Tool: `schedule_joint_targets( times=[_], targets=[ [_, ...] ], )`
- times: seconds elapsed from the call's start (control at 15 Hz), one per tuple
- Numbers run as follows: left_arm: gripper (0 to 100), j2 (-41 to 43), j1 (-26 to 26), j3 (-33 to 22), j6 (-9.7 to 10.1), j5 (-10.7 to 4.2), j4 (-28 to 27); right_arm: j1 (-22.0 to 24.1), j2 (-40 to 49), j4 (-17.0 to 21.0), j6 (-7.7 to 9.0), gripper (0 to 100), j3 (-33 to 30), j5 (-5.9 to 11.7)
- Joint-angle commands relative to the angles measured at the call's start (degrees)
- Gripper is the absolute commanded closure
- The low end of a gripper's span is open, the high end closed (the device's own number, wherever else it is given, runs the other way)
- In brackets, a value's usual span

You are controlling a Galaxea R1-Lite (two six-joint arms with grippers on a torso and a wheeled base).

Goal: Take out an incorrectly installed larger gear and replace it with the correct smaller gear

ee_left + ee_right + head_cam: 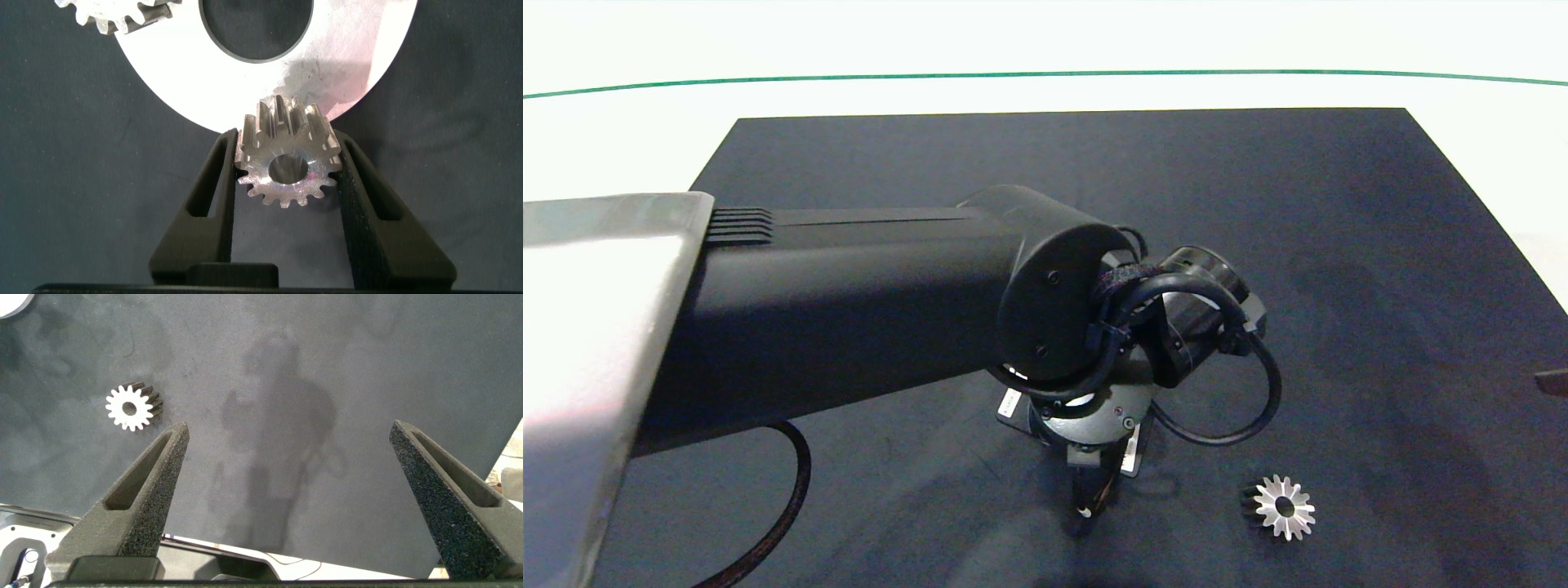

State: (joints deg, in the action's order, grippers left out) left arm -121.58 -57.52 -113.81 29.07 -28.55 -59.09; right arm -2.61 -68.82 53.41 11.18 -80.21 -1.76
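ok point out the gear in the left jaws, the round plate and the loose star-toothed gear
smaller gear (288, 166), left wrist view, its front face beside the bore
round plate (163, 69), left wrist view, bare metal surface
larger gear (1284, 507), head view, its top face

Left tool (288, 175) clamped, right tool (290, 457) spread wide

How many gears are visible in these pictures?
3 for certain: the smaller gear held in the left tool, the larger gear on the mat, and a toothed edge on the metal plate, cropped, possibly two gears.

left arm (849, 302) hides the plate, gears (114, 15) cut off, perhaps meshed
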Motion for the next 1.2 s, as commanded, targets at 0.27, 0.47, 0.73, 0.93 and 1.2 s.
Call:
schedule_joint_targets(
  times=[0.27, 0.47, 0.73, 0.93, 1.2],
  targets=[
    [0, 0.11, -0.14, -0.09, 0.19, -0.19, -0.33, -0.03, 0.00, 0.29, 0.07, 0, -0.03, -0.09],
    [0, 0.64, 0.12, -0.18, 0.19, -0.19, -0.41, -0.03, 0.00, 0.29, 0.16, 0, -0.03, -0.09],
    [0, 6.79, 3.20, 2.37, 3.36, -0.28, -2.00, 0.32, -0.35, 0.12, 0.25, 0, -0.12, 0.09],
    [0, 17.34, 9.88, 11.95, 5.91, -0.28, -1.82, 0.32, -0.79, 0.12, 0.33, 0, -0.29, 0.35],
    [0, 32.28, 19.28, 17.75, 6.43, -0.19, -2.44, 0.50, -0.88, -1.02, 0.33, 0, 0.06, 0.79]
  ],
)
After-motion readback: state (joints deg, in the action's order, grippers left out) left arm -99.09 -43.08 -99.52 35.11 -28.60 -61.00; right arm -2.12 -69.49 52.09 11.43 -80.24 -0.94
